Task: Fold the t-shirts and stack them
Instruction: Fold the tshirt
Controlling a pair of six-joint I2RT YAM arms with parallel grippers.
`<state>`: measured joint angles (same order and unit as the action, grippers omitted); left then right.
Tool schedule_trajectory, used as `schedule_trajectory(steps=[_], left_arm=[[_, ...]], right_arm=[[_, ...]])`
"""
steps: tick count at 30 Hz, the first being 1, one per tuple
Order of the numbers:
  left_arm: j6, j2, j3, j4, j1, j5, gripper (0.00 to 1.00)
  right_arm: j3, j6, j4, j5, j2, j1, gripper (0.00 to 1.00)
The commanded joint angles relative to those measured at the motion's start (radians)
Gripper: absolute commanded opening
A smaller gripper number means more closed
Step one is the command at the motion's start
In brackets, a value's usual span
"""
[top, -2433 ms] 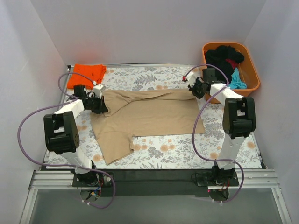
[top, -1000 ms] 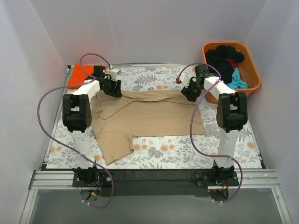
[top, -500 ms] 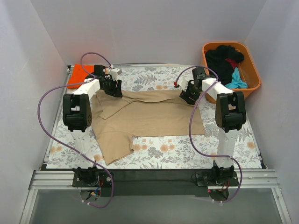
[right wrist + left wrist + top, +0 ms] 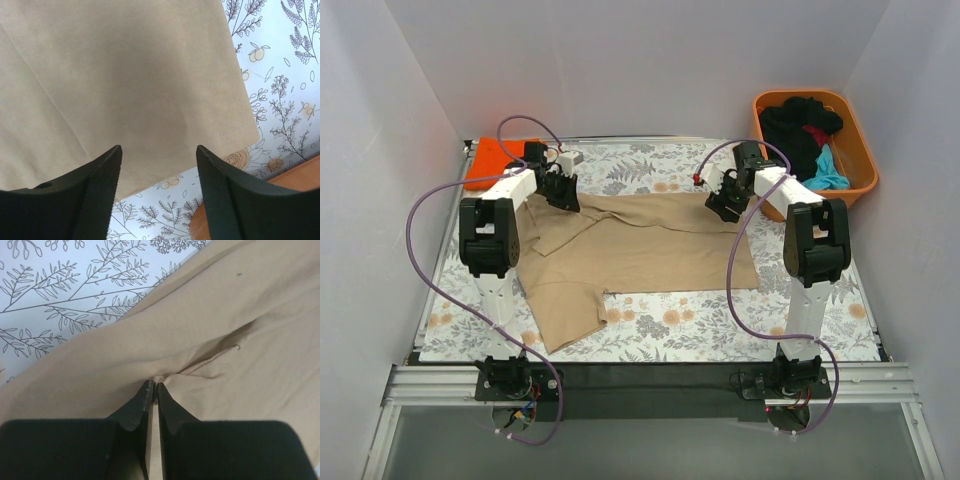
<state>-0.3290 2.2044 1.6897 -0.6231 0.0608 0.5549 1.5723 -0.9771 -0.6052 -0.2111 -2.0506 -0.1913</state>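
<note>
the tan t-shirt (image 4: pixel 640 245) lies spread on the floral table (image 4: pixel 670 325). the left end effector (image 4: pixel 153 385) is pinched on its far edge; the right end effector (image 4: pixel 159 150) hangs open over the far hem corner. likely next: left opens and moves left, while right stays there, open.

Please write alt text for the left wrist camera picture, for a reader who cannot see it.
The black left gripper is closed on a small pinch of the wrinkled tan cloth t-shirt. The shirt lies on a white table cover printed with grey leafy branches.
</note>
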Motion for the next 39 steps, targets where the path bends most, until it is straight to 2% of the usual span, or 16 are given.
schedule_trajectory(steps=[1, 5, 12, 23, 24, 25, 26, 27, 29, 33, 39], left_arm=[[0.012, -0.051, 0.025, -0.032, 0.001, 0.051, 0.02], [0.047, -0.142, 0.008, -0.101, 0.001, 0.082, 0.0], [0.163, -0.323, -0.08, -0.274, 0.0, 0.108, 0.0], [0.242, -0.324, -0.242, -0.352, 0.016, 0.102, 0.0], [0.243, -0.319, -0.26, -0.348, 0.017, 0.085, 0.05], [0.226, -0.318, -0.265, -0.339, 0.016, 0.077, 0.18], [0.217, -0.321, -0.269, -0.331, 0.014, 0.071, 0.27], [0.205, -0.331, -0.271, -0.308, 0.011, 0.074, 0.41], [0.145, -0.347, -0.248, -0.285, -0.018, 0.094, 0.57], [0.042, -0.385, -0.211, -0.236, -0.116, 0.14, 0.59], [-0.06, -0.356, -0.274, -0.138, -0.225, 0.008, 0.47]], right_arm=[[-0.011, -0.032, -0.025, 0.019, 0.029, -0.004, 0.56], [0.0, -0.017, -0.025, 0.075, -0.014, -0.005, 0.5], [0.0, -0.005, -0.028, 0.092, -0.025, -0.004, 0.49], [0.038, -0.002, -0.053, 0.101, -0.037, -0.004, 0.49], [0.04, -0.002, -0.054, 0.101, -0.039, -0.004, 0.48], [0.04, -0.003, -0.056, 0.101, -0.039, -0.005, 0.48], [0.041, -0.003, -0.057, 0.099, -0.037, -0.004, 0.48], [0.041, -0.003, -0.057, 0.096, -0.034, -0.004, 0.48], [0.045, 0.002, -0.059, 0.09, -0.033, -0.004, 0.48], [0.066, 0.029, -0.067, 0.069, -0.022, -0.005, 0.47], [0.066, 0.066, -0.082, 0.042, -0.011, -0.013, 0.43]])
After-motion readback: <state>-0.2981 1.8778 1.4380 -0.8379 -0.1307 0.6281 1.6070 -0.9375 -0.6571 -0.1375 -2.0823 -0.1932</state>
